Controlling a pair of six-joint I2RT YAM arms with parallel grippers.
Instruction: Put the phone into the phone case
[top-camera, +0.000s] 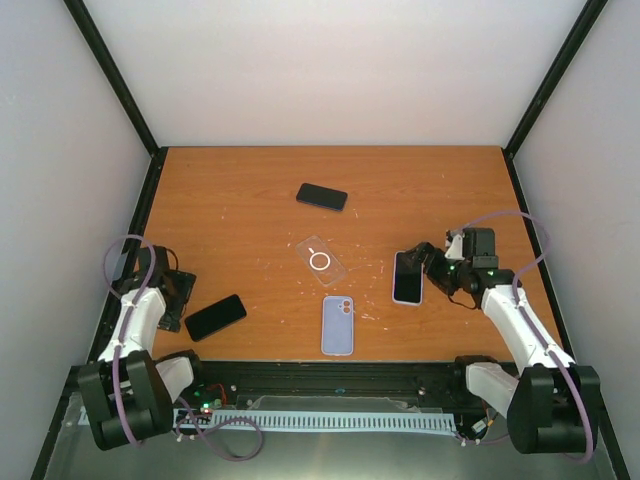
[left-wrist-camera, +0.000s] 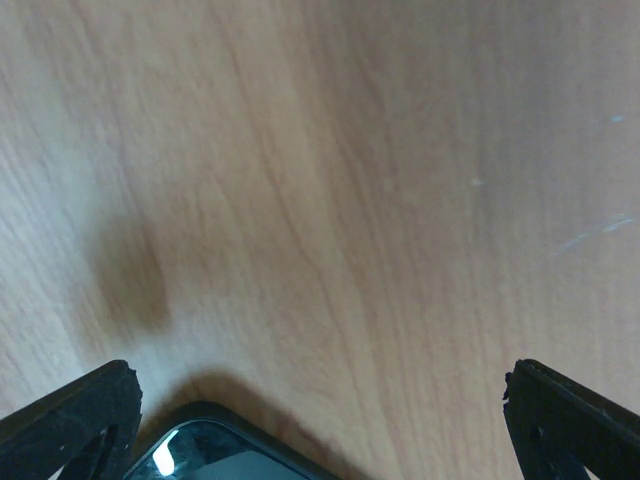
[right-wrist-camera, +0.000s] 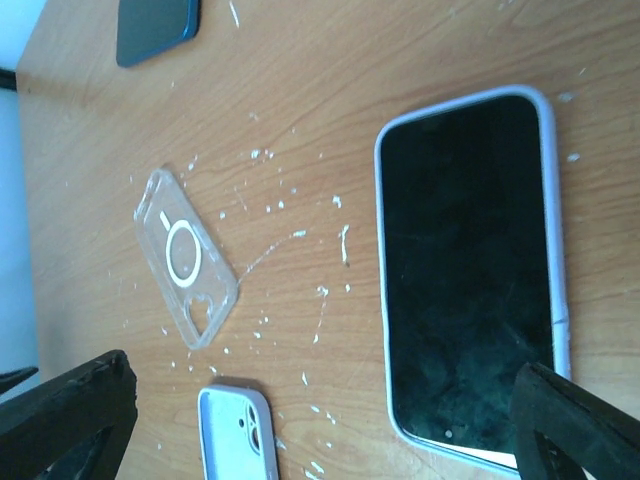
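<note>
Your phone (top-camera: 407, 277) lies screen-up inside a lilac case (right-wrist-camera: 562, 250), right of centre on the table (top-camera: 250, 220), long axis running near-to-far. Your right gripper (top-camera: 431, 268) is spread wide just beside it (touching nothing); your left gripper (left-wrist-camera: 320, 390) is spread too.

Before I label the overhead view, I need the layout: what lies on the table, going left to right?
Left pincer → black phone → pale-edged phone → right pincer. Between the two phones, the far dark phone, clear case and lilac case lie one behind another, so their left-to-right order is unclear.
</note>
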